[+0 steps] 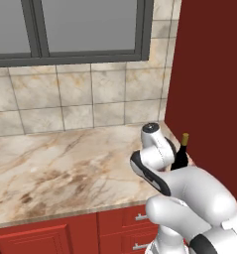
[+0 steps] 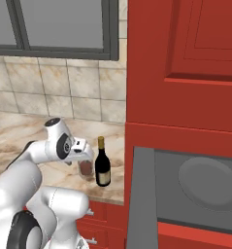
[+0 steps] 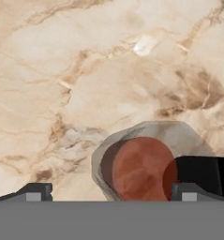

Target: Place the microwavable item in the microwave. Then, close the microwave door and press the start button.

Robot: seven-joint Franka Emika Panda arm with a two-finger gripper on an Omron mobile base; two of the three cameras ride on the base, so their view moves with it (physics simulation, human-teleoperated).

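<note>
End effector (image 3: 111, 191) open above marble counter (image 3: 85, 70).

The white arm (image 2: 35, 160) folds forward from the near left and bends down at the wrist, hand pointing at the surface below. Its gripper (image 3: 111, 191) hangs with jaws spread wide, holding nothing, the two dark fingertips (image 3: 36, 191) far apart.

Even, bright rendered light, no hard shadows or glare; slightly soft textures.
</note>
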